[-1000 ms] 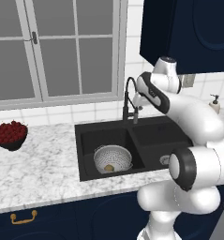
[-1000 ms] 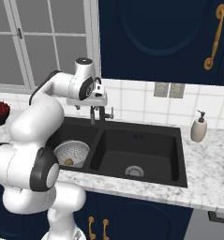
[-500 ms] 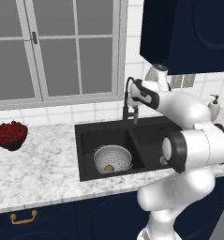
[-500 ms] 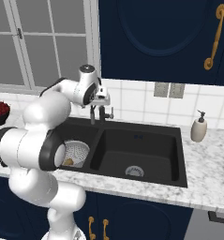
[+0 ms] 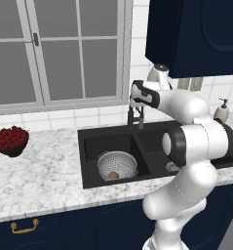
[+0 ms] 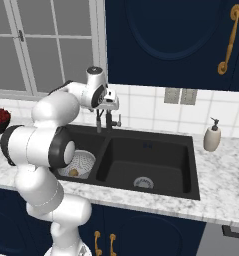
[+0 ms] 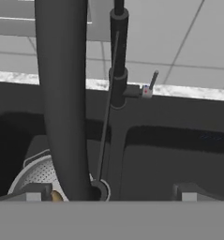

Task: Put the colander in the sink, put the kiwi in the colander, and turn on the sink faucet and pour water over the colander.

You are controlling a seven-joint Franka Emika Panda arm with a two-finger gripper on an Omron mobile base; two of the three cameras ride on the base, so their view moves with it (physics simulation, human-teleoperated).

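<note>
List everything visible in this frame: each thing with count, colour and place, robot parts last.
sink: one, black, double basin set in the white marble counter
colander: one, silver, in the sink's left basin
kiwi: one, tan-brown, inside the colander
sink faucet: one, black, behind the sink's divider
bowl of red berries: one, dark, on the counter left of the sink
soap dispenser: one, beige, right of the sink
window: one, grey-framed, above the counter
gripper: one, open, at the faucet
</note>
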